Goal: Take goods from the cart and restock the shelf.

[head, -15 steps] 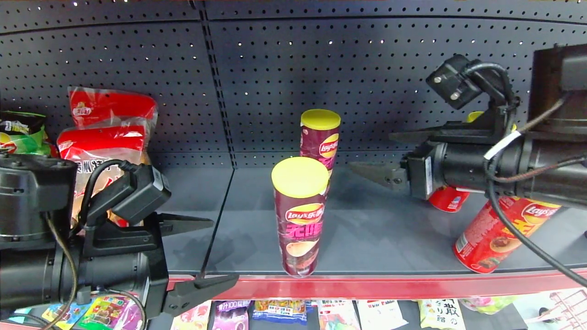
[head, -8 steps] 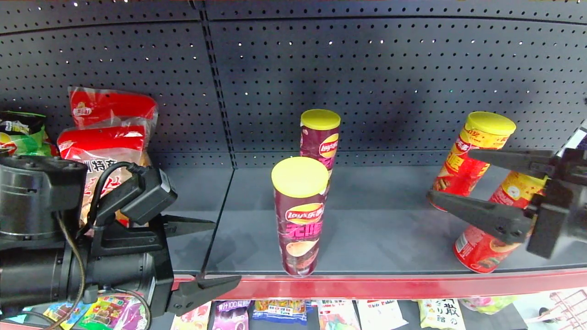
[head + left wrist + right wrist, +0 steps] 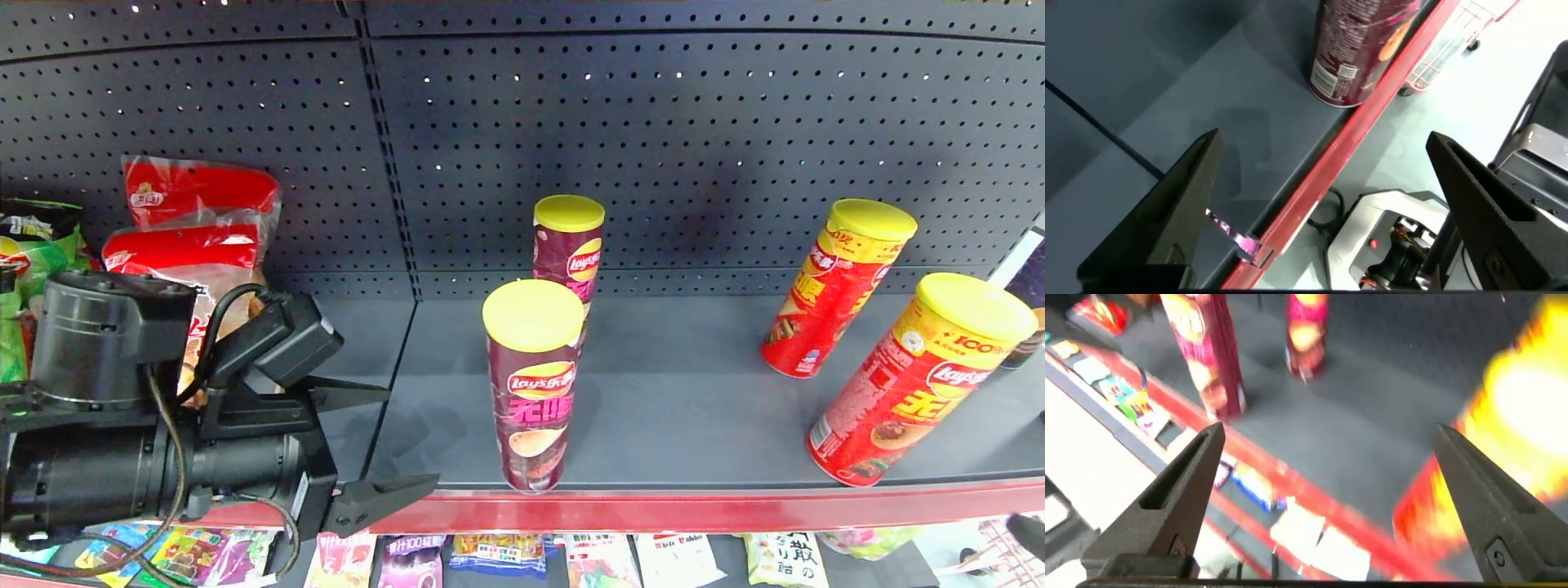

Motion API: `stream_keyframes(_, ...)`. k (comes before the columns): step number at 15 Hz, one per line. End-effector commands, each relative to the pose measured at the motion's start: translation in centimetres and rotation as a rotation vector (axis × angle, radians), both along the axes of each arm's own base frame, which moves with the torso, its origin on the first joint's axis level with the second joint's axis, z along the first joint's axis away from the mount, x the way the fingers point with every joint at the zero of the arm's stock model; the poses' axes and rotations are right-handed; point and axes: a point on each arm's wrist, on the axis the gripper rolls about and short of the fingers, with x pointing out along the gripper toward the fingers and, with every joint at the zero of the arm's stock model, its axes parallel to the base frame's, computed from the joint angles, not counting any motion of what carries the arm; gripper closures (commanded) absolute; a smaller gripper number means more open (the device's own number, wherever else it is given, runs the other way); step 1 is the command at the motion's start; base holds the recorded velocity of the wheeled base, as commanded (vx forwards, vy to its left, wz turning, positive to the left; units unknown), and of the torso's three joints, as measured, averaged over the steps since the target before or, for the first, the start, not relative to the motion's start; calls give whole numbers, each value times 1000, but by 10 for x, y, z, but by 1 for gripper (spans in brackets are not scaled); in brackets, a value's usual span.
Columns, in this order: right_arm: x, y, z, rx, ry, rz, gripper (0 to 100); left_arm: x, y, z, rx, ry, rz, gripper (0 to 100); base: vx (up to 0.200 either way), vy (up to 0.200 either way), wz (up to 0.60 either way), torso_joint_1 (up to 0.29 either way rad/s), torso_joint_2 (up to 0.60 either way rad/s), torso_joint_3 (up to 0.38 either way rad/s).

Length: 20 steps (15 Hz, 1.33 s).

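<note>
From its wrist we see the right gripper, jaws apart; left gripper likewise. Yellow-lidded can stands upright at the shelf lip.

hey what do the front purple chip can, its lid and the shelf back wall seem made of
Front purple can: likely cardboard tube, glossy printed wrap catching light. Its yellow lid: probably plastic, smooth, matte. Back wall: seemingly painted metal, dark, evenly perforated.
</note>
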Motion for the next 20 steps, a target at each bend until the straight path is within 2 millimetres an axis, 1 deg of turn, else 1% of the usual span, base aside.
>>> stream_keyframes(1,-41,-25,-17,64,-42,-183,0,11,-6,-5,13,23,-2,0,0,0,0,0,0,0)
stream_keyframes(2,-45,-27,-23,60,-38,-238,0,13,-7,-5,14,24,-1,0,0,0,0,0,0,0)
stream_keyframes(4,-63,-30,-52,53,-36,-358,0,21,-13,-7,27,29,3,0,0,0,0,0,0,0)
stream_keyframes(6,-69,-31,-67,61,-44,-377,0,24,-17,-8,36,29,3,0,0,0,0,0,0,0)
stream_keyframes(7,-70,-31,-78,89,-36,-383,0,27,-20,-9,38,31,-3,0,0,0,0,0,0,0)
stream_keyframes(9,-67,-31,-98,91,-28,-392,0,29,-23,-10,42,38,-10,0,0,0,0,0,0,0)
stream_keyframes(10,-65,-30,-100,96,-38,-400,0,31,-25,-11,44,40,-9,0,0,0,0,0,0,0)
stream_keyframes(12,-47,-28,-133,82,-112,-485,0,36,-27,-12,47,44,-7,0,0,0,0,0,0,0)
stream_keyframes(13,-47,-28,-131,80,-140,-497,0,37,-28,-13,50,46,-8,0,0,0,0,0,0,0)
stream_keyframes(15,-47,-28,-133,65,-115,-501,0,40,-30,-14,53,46,-5,0,0,0,0,0,0,0)
stream_keyframes(17,-47,-28,-133,65,-113,-501,0,50,-36,-17,65,50,7,0,0,0,0,0,0,0)
stream_keyframes(20,-47,-28,-133,65,-113,-502,0,60,-41,-17,66,44,12,0,0,0,0,0,0,0)
